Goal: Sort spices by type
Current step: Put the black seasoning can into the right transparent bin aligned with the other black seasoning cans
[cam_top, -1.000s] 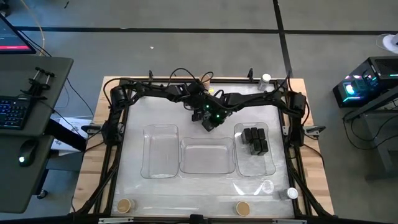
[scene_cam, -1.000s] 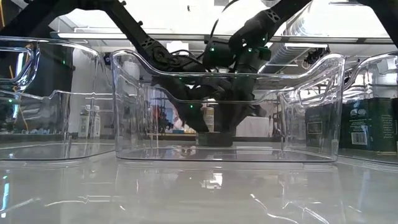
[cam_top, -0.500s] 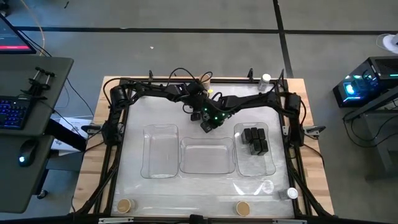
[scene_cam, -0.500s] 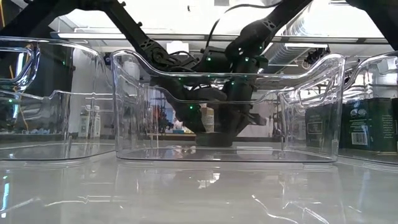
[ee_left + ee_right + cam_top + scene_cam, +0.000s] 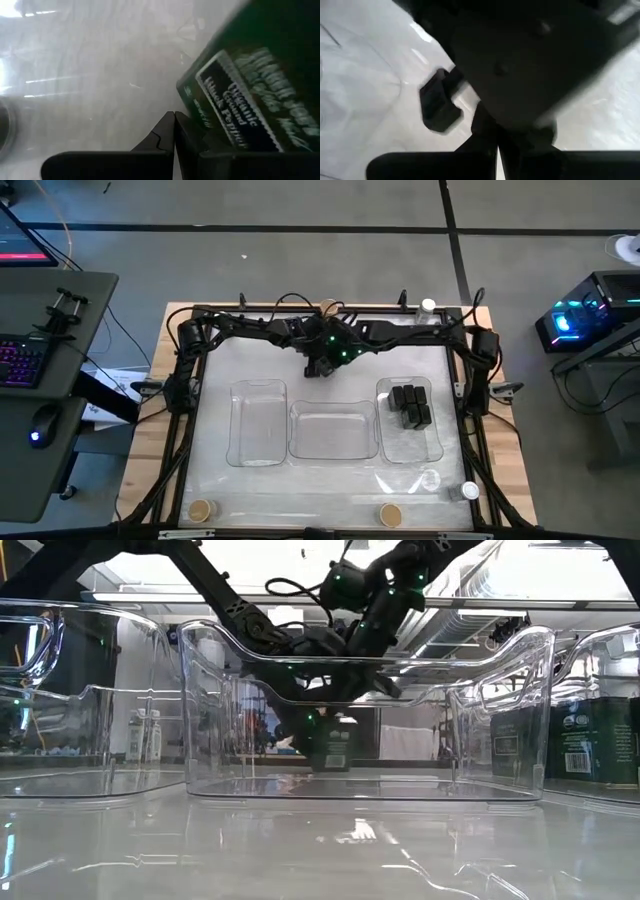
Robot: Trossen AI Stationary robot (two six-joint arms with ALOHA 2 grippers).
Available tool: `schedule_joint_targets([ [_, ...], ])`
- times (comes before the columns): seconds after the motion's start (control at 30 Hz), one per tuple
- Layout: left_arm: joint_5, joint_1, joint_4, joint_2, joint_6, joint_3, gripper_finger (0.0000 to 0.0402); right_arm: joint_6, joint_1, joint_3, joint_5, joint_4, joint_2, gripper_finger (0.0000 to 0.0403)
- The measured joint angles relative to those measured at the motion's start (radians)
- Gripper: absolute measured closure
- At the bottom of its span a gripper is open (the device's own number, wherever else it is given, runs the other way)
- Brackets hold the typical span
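Taking the middle tray [image 5: 332, 432] as my landmark: nearest to me, past its near rim at the table edge, I see two tan-topped jars [image 5: 390, 515] and, off to its right, a white-lidded jar [image 5: 469, 491]. In the tray just right of it [image 5: 432, 448] sit the sorted black boxes [image 5: 411, 405]. Beyond the middle tray's far rim, both arms meet. My left gripper [image 5: 174, 131] has its fingers pressed together, and a black pepper box [image 5: 250, 95] lies just beside them, label tilted; I cannot tell if it touches. On the low camera that box [image 5: 331, 747] stands on the table behind the tray. My right gripper [image 5: 340, 352] hovers just above; its fingers look closed on nothing. Farthest, one white-lidded jar [image 5: 428, 307] sits at the table's back edge.
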Motion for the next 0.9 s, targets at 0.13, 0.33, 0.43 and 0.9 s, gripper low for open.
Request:
schedule_joint_targets([
  [0.13,0.002,-0.006,-0.019,0.000,-0.001,0.002,0.0402,-0.018,-0.006,0.000,0.016,-0.009,0.002,0.0403],
  [0.33,-0.018,-0.001,-0.061,-0.018,-0.001,0.001,0.0402,-0.058,-0.009,0.004,0.027,-0.019,0.002,0.0403],
  [0.43,-0.074,0.010,-0.109,-0.040,-0.006,0.000,0.0402,-0.079,-0.009,0.029,0.027,-0.037,-0.001,0.0403],
  [0.9,0.235,0.088,-0.175,-0.156,-0.201,-0.049,0.0402,-0.086,-0.009,0.115,0.038,-0.240,-0.031,0.0403],
])
